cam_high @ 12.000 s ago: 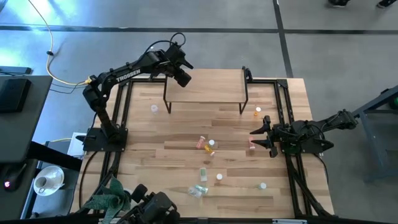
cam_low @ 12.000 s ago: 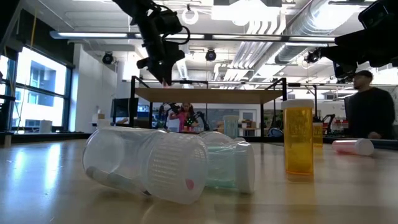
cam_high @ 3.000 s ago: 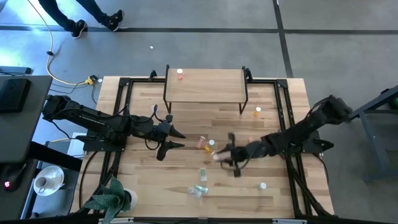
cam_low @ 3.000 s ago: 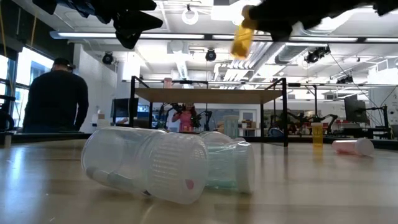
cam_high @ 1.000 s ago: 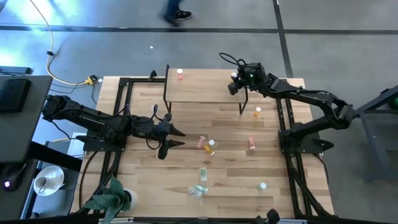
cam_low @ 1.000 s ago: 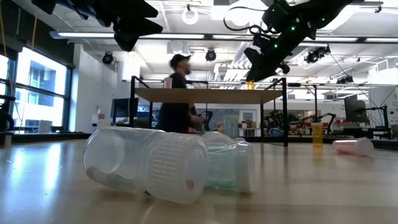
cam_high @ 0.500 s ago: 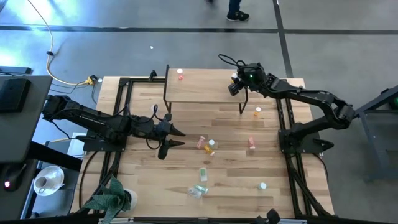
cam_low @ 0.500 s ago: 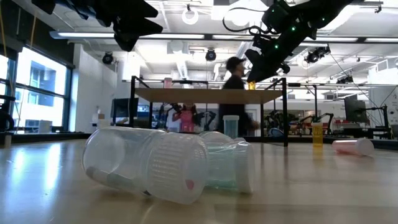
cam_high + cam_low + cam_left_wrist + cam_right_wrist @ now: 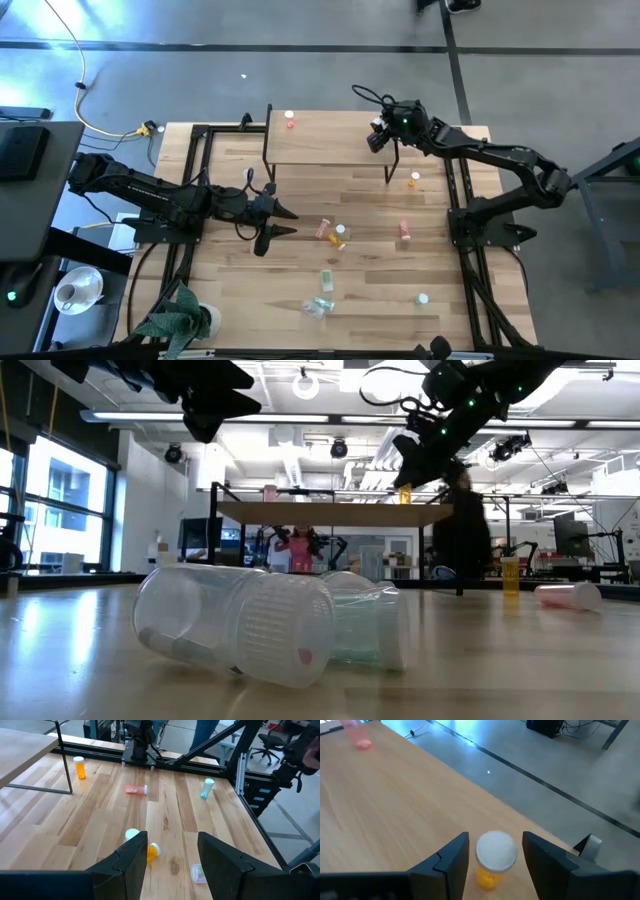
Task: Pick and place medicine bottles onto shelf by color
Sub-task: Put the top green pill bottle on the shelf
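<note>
The right end effector (image 9: 492,851) is opening around the small orange white-capped bottle (image 9: 493,859), now standing on the light-wood shelf (image 9: 330,140); the placing seems done; the left end effector (image 9: 170,852) is waiting open over the surface.

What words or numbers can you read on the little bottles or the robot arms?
No text can be read in any view.
Orange bottle on the shelf: its white cap and part of its orange body show, no label.
Clear bottle lying nearest in the low view: no print to read.
Left arm: any marking is too small to read.
</note>
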{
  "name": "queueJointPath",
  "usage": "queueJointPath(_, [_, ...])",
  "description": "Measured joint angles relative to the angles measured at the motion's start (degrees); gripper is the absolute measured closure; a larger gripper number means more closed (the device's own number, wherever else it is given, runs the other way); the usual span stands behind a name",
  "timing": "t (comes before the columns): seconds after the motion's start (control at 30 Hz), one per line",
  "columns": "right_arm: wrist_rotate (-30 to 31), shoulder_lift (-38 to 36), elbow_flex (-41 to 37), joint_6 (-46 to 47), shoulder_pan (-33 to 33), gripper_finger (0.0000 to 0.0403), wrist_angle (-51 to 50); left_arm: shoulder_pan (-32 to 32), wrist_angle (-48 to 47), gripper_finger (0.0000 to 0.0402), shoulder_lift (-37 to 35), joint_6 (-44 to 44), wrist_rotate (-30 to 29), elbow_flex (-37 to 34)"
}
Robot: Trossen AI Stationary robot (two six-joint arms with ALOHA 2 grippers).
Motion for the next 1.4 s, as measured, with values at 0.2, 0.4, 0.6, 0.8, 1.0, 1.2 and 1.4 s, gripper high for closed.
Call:
queueJointPath(0.2, [-0.5,-2.2,5.8,0.1,1.0,0.0226,-7.4,0.0,-0.6,0.0236,0.0,0.0,0.0,0.0])
queueJointPath(0.4, [-0.7,-3.5,12.2,0.7,4.3,0.0226,-18.0,0.0,-1.2,0.0236,0.0,0.0,0.0,0.0])
queueJointPath(0.6, [-2.3,-5.5,13.3,1.7,9.2,0.0226,-26.1,0.0,-1.6,0.0236,0.0,0.0,0.0,0.0])
queueJointPath(0.8, [-2.9,-7.9,12.3,3.9,15.5,0.0226,-32.4,0.0,-1.8,0.0236,0.1,0.0,0.0,0.0])
queueJointPath(1.0, [-2.9,-10.6,7.0,5.8,22.8,0.0226,-31.6,0.0,-1.9,0.0236,0.2,0.0,0.0,0.0])
queueJointPath(1.2, [-0.3,-14.9,0.6,9.1,29.9,0.0226,-25.3,0.0,-1.8,0.0222,0.2,0.7,-0.7,0.0])
queueJointPath(1.4, [6.4,-18.6,-4.7,11.3,36.2,0.0226,-17.3,0.0,0.1,0.0182,1.7,2.0,-1.3,0.0])
